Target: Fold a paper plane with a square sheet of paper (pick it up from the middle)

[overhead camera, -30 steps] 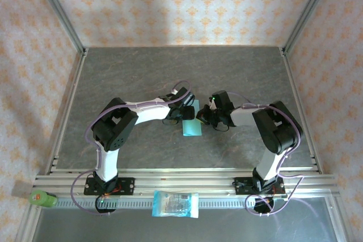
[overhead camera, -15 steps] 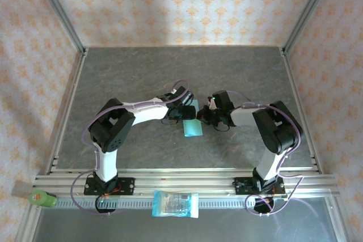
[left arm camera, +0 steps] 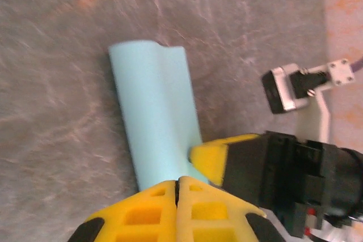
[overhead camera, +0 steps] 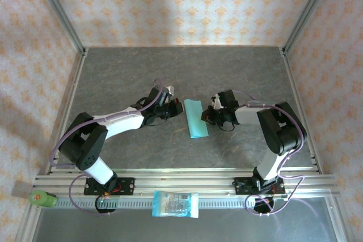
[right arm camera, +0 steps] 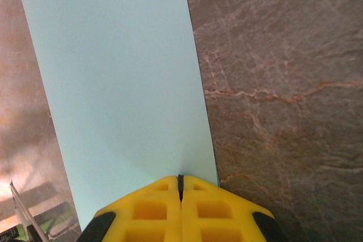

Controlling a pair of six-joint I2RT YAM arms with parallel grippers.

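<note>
Two closed grippers. Left gripper (left arm camera: 177, 181): fingers pressed together on nothing, folded sheet of paper (overhead camera: 194, 118) lying just beyond fingertips, apart. Right gripper (right arm camera: 180, 177): fingers pressed together, tips at sheet's near edge; pinched or only touched, cannot tell.

Square sheet of paper (right arm camera: 119, 83): thin, smooth, matt. Table (overhead camera: 130, 72): grey, marbled, stone-look, dull. Frame rail (overhead camera: 187, 181): bare ribbed metal.
</note>
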